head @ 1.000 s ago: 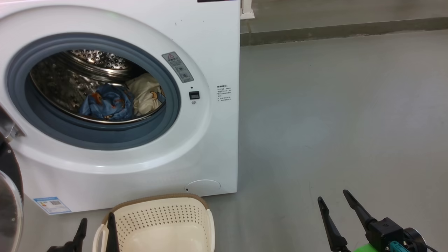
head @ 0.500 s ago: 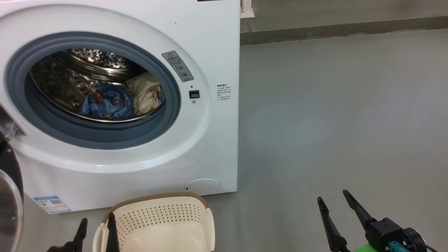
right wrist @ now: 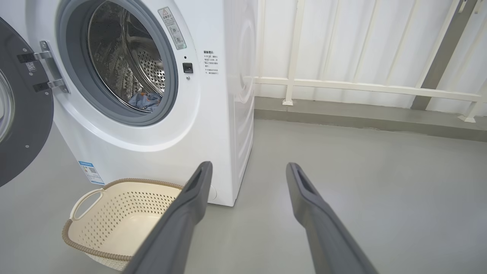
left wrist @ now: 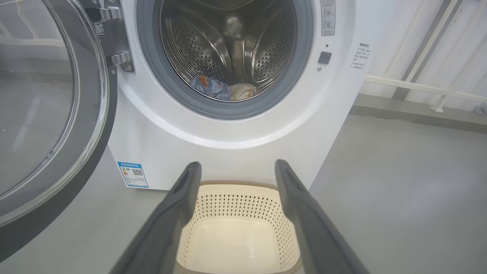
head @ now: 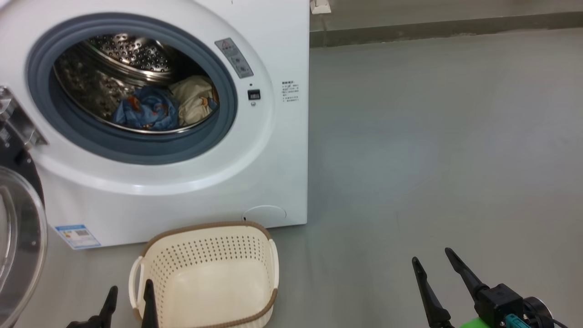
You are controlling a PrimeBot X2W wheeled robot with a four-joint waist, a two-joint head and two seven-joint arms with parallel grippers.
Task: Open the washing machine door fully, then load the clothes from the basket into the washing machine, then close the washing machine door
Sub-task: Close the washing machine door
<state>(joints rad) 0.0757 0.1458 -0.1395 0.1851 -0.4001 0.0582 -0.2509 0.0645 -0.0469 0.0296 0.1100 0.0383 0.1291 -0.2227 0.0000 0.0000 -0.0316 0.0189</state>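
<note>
The left end effector (head: 130, 288) and the right end effector (head: 431, 255) are nearest, both with fingers spread wide and holding nothing. The left one hangs by the near left side of the empty basket (head: 209, 248), which stands on the grey floor (head: 410, 136) just before the washing machine (head: 282, 45). The washing machine door (head: 18, 228) is swung open to the left. Inside the steel drum (head: 127, 54) lie the clothes: a blue printed garment (head: 145, 109) beside a cream garment (head: 193, 102).
</note>
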